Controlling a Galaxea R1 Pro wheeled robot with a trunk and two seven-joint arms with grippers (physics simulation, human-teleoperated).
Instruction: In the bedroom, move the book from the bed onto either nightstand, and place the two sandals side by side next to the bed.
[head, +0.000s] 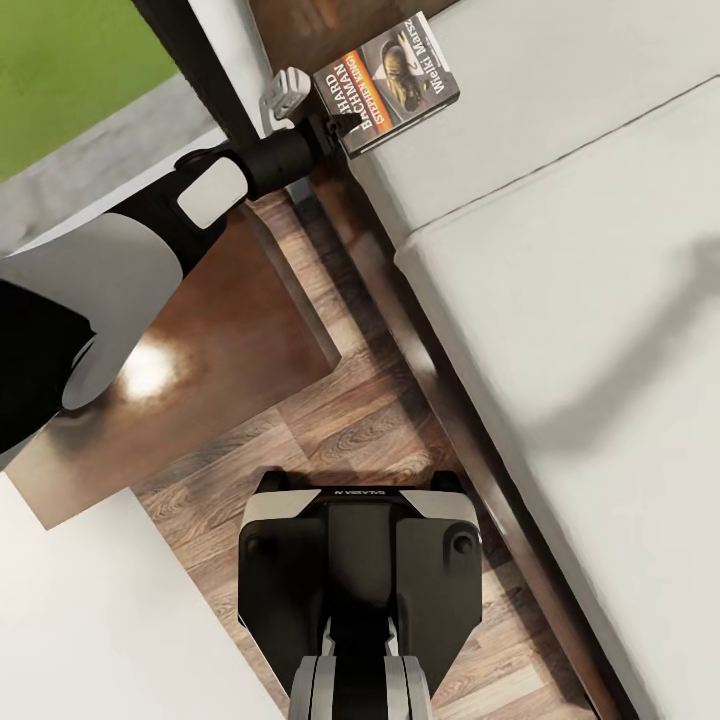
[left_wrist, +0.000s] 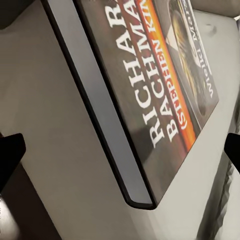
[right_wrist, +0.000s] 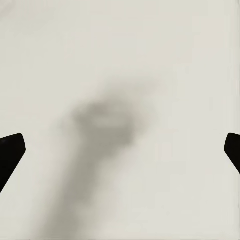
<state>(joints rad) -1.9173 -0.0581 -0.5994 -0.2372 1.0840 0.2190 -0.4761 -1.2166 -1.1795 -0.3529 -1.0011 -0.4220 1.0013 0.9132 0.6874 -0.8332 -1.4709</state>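
The book (head: 390, 80) lies face up near the corner of the bed (head: 560, 300), beside the headboard, its dark cover reading "RICHARD BACHMAN". My left gripper (head: 338, 125) reaches to the book's near edge. In the left wrist view the book (left_wrist: 150, 90) sits between the two dark fingertips (left_wrist: 10, 152), which stand wide apart, so the left gripper (left_wrist: 120, 150) is open. The dark glossy nightstand (head: 230, 350) stands under my left arm, next to the bed. My right gripper (right_wrist: 120, 150) hangs open over bare mattress (right_wrist: 120, 60). The sandals are out of view.
A strip of wood-plank floor (head: 370, 420) runs between the nightstand and the dark bed frame (head: 450, 400). My base (head: 360, 580) stands on it. A white wall (head: 90, 620) is at my left and a dark-framed glass opening (head: 60, 60) lies beyond the nightstand.
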